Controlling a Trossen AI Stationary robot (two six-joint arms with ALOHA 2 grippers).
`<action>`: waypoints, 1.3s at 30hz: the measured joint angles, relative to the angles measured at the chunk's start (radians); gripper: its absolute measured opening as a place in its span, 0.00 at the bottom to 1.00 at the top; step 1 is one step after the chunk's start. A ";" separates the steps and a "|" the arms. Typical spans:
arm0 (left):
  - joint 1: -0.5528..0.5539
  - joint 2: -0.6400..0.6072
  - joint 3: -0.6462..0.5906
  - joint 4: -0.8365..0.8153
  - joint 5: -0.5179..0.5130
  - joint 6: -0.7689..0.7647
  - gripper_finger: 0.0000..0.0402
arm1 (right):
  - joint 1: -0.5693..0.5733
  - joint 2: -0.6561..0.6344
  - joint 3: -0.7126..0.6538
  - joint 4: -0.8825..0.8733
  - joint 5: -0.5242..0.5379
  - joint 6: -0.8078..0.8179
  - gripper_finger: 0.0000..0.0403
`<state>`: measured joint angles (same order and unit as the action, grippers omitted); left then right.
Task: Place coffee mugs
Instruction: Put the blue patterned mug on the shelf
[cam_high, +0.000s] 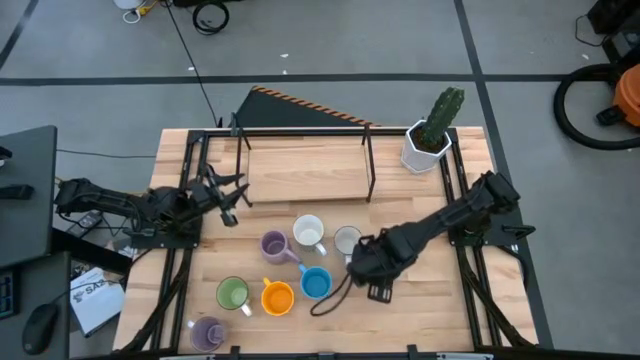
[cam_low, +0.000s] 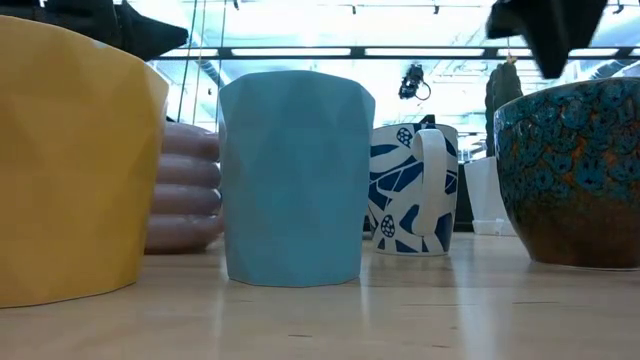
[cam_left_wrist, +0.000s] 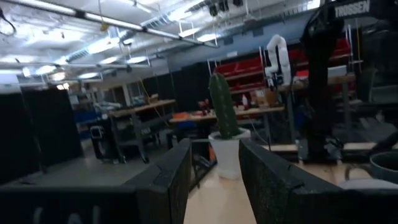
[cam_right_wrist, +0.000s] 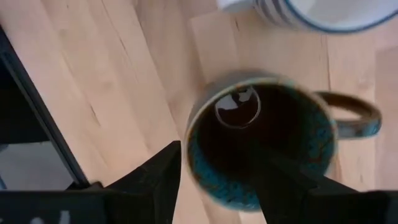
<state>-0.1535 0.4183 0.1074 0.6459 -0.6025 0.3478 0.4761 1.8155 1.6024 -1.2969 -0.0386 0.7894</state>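
Observation:
Seven mugs stand on their bases mid-table: purple (cam_high: 273, 245), white (cam_high: 308, 232), white with a blue pattern (cam_high: 347, 240), blue (cam_high: 316, 283), orange (cam_high: 277, 297), green (cam_high: 233, 294) and a second purple (cam_high: 207, 333). The dark brown mug (cam_right_wrist: 261, 143) stands on the table (cam_low: 575, 170), hidden under my right gripper in the high view. My right gripper (cam_right_wrist: 221, 186) (cam_high: 362, 262) hovers open just above it, one finger over its hollow and one outside its wall. My left gripper (cam_high: 230, 195) (cam_left_wrist: 214, 186) waits open by the table's left edge.
A wooden shelf on a black frame (cam_high: 305, 165) stands at the far middle. The white angular pot with a green cactus (cam_high: 428, 145) is at the far right. A black cable loop (cam_high: 335, 295) hangs from my right gripper. Bare wood shows to the near right (cam_high: 430, 310).

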 joint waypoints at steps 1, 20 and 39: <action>0.000 0.000 0.000 0.009 0.000 0.008 0.35 | 0.010 -0.001 0.000 -0.001 0.009 0.021 0.47; 0.000 0.000 0.000 0.055 0.001 0.053 0.35 | 0.141 -0.001 -0.130 0.064 0.117 -0.061 0.46; 0.000 0.000 0.000 0.000 0.001 -0.003 0.35 | 0.037 -0.002 -0.213 0.143 0.040 -0.151 0.11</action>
<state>-0.1535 0.4187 0.1074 0.6459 -0.6010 0.3453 0.5131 1.8139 1.3894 -1.1538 0.0016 0.6384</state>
